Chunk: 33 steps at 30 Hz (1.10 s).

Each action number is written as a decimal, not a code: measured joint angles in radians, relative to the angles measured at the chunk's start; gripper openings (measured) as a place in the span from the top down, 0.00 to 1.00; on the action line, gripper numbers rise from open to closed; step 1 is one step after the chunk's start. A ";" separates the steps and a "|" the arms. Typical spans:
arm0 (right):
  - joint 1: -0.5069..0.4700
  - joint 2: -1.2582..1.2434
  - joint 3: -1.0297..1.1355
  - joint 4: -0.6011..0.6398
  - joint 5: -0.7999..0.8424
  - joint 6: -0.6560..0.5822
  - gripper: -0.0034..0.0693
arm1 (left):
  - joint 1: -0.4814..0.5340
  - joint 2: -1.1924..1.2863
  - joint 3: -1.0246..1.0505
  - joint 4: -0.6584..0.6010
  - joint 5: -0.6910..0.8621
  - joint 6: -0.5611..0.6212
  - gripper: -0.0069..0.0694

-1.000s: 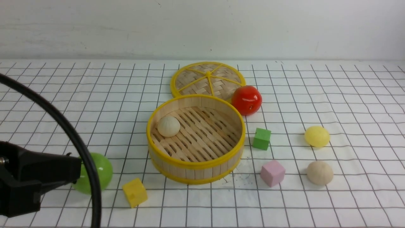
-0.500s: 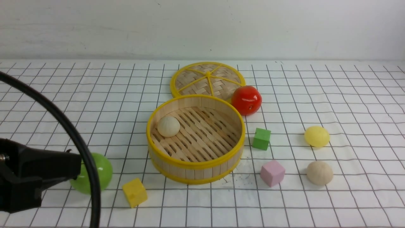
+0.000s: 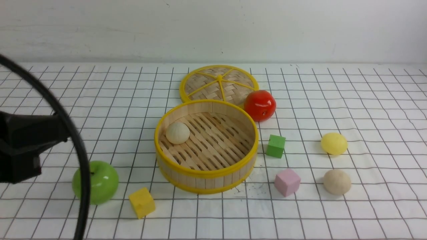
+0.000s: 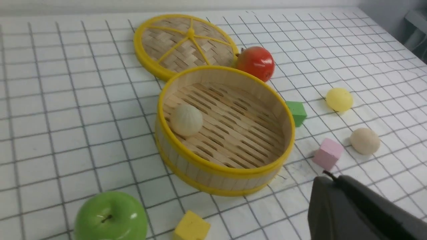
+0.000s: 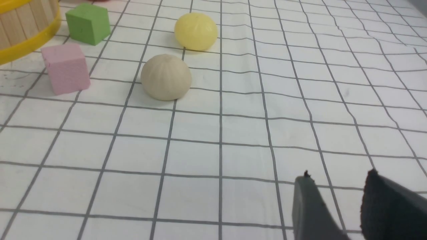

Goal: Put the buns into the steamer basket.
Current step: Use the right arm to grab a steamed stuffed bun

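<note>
The left tool [image 4: 330,181] hangs clenched and empty above the worktop's [image 3: 383,110] left side. Below it sits a green apple [image 3: 100,181], with a yellow cube [image 3: 142,202] just beside it. In the middle stands the steamer basket [image 3: 206,182], holding one cream bun [image 3: 177,132] against its left wall. The woven lid [image 3: 218,83] lies flat behind the basket, and a red apple [image 3: 260,105] is next to it. Right of the basket are a green cube [image 3: 276,146] and a pink cube [image 3: 287,182]. Farther right, the yellow bun [image 3: 334,143] and the beige bun [image 3: 337,181] rest on the cloth, outside the basket. The right tool [image 5: 338,175] is released, its jaws apart with nothing between them, short of the beige bun.
</note>
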 joint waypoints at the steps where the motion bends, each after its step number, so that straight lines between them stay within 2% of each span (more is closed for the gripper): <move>1: 0.000 0.000 0.000 0.000 0.000 0.000 0.62 | 0.000 -0.005 0.005 0.007 -0.005 -0.005 0.93; 2: 0.000 0.000 0.000 0.000 0.000 0.000 0.62 | 0.000 -0.051 0.061 0.084 -0.059 -0.063 0.93; 3: 0.000 0.000 0.000 0.000 0.000 0.000 0.62 | 0.000 -0.057 0.061 0.084 -0.067 -0.072 0.93; 4: 0.000 0.000 0.000 0.000 0.000 0.000 0.62 | 0.003 -0.114 0.136 0.174 -0.146 -0.168 0.93; 5: 0.000 0.000 0.000 0.000 0.000 0.000 0.62 | 0.004 -0.121 0.145 0.184 -0.155 -0.179 0.93; 6: 0.000 0.000 0.000 0.000 0.000 0.000 0.62 | 0.027 -0.182 0.232 0.270 -0.228 -0.275 0.93; 8: 0.000 0.000 0.000 0.000 0.000 0.000 0.62 | 0.052 -0.219 0.290 0.318 -0.262 -0.323 0.93; 10: 0.000 0.000 0.000 0.000 0.000 0.000 0.62 | 0.119 -0.340 0.410 0.369 -0.316 -0.439 0.93; 13: 0.000 0.000 0.000 0.000 0.000 0.000 0.62 | 0.179 -0.472 0.539 0.374 -0.331 -0.516 0.93; 21: 0.000 0.000 0.000 0.000 0.000 0.000 0.62 | 0.207 -0.674 0.806 0.381 -0.317 -0.550 0.93; 26: 0.000 0.000 0.000 0.000 0.000 0.000 0.62 | 0.209 -0.676 0.820 0.344 -0.201 -0.555 0.93; 33: 0.000 0.000 0.000 0.000 0.000 0.000 0.62 | 0.209 -0.676 0.821 0.339 -0.191 -0.556 0.93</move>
